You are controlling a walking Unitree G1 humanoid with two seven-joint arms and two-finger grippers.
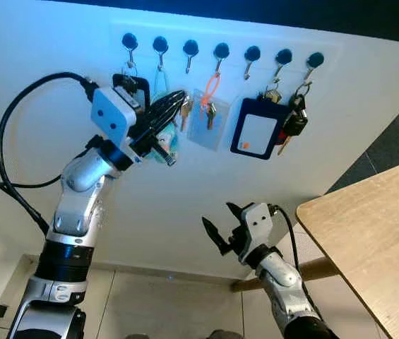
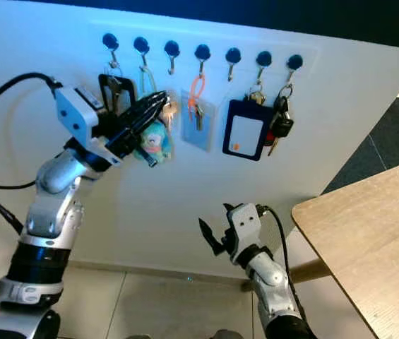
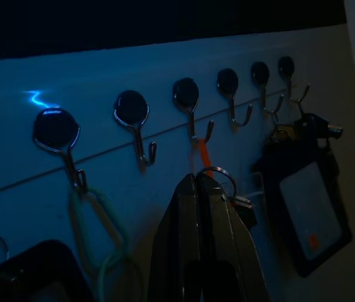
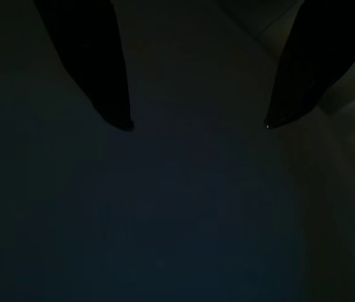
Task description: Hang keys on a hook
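Note:
A row of black-capped metal hooks runs along the white wall. My left gripper (image 1: 178, 99) is raised to it, shut on the key ring (image 3: 218, 182), and a brass key (image 1: 185, 111) dangles from its tips. The tips sit just below the bare third hook (image 3: 133, 113), between the hook holding a green loop (image 3: 95, 220) and the one holding an orange loop (image 1: 210, 88). My right gripper (image 1: 220, 226) hangs low in front of the wall, open and empty, its fingers (image 4: 111, 94) spread wide.
Other hooks carry a pastel plush toy (image 2: 153, 141), a clear card sleeve (image 1: 206, 123), a black card holder (image 1: 258, 131) and a car key bunch (image 1: 294, 120). A wooden table (image 1: 376, 233) juts in at the right. Tiled floor lies below.

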